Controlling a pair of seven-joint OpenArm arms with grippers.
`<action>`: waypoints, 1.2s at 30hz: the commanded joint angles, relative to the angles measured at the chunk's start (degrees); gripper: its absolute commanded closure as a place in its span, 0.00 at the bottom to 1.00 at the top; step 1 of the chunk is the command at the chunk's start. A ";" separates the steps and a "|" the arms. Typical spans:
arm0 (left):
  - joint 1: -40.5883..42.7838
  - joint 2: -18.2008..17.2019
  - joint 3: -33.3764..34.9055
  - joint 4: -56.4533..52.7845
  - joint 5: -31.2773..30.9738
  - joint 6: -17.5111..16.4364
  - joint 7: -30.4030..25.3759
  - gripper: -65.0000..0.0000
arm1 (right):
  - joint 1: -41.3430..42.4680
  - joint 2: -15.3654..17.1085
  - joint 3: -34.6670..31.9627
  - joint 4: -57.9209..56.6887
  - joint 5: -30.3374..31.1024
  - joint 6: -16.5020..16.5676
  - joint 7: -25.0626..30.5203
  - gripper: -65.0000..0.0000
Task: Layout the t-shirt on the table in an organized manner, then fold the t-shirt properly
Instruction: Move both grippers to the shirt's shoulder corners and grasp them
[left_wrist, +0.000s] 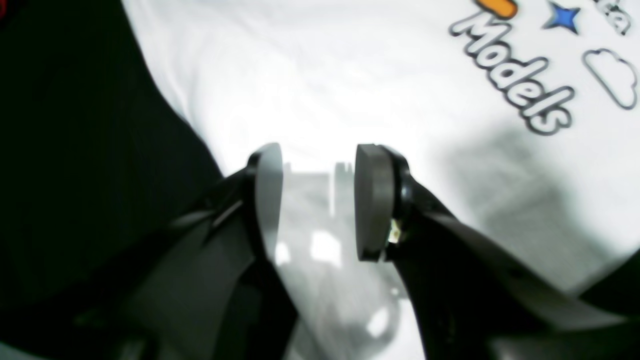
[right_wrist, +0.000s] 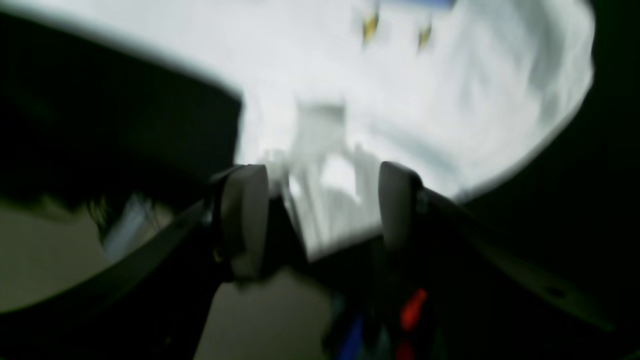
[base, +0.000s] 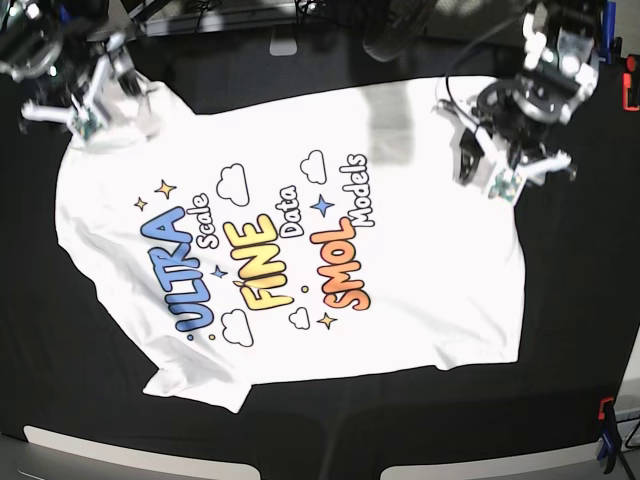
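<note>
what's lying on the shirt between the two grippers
Only the white printed t-shirt itself: its lettering, clouds and stars. Nothing else lies between left gripper and right gripper, as the base view shows.

Both arms are up at the far side in the base view, one in each corner. The left gripper has its jaws clearly apart with a wide gap between the two pads and nothing pinched in there, wrist angled down. The right gripper looks the same deal, jaws spread with open space between them, though its wrist view is pretty blurry, and in the base view that arm sits smeared in the opposite corner.
</note>
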 joint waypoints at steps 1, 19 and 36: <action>1.09 -0.31 -0.13 1.97 -0.13 0.26 -1.09 0.66 | -2.19 1.70 0.37 0.90 -0.11 0.30 0.87 0.48; 5.44 -0.31 -0.13 3.76 -0.13 0.26 -1.77 0.66 | -12.22 7.61 -18.21 -3.02 -35.30 -19.43 16.06 0.56; 5.44 -0.31 -0.13 3.76 -0.13 0.28 -1.77 0.66 | -2.69 7.58 -37.92 -15.06 -47.15 -32.24 13.11 0.44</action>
